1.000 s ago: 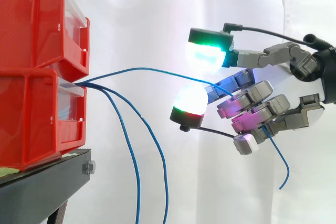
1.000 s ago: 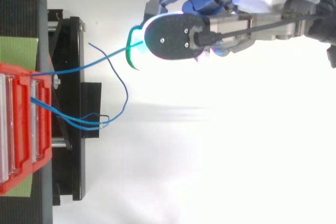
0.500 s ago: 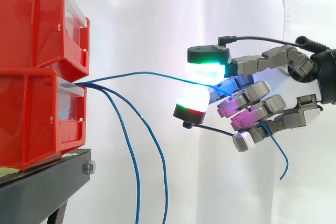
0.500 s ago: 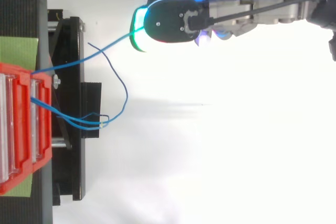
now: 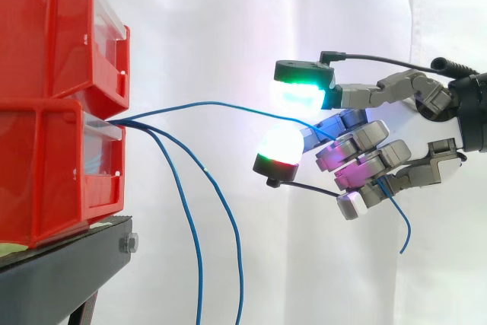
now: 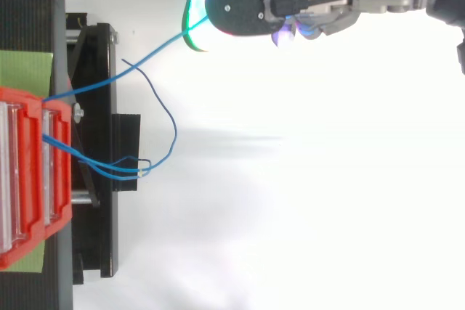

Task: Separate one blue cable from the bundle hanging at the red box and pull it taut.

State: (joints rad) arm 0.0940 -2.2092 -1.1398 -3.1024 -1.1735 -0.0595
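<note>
While two cables [image 5: 208,169] hang loose at the red box [image 5: 53,165], the robot hand [image 5: 364,138] clamps one blue cable [image 5: 221,103].

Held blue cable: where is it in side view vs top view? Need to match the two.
Side view: the held blue cable arcs from the lower red bin at left, rightward into the hand's curled fingers.
Top view: the held blue cable runs diagonally from the left, up and right to the hand at the top edge.
Shared landmark: the red bin where the cable starts.
</note>
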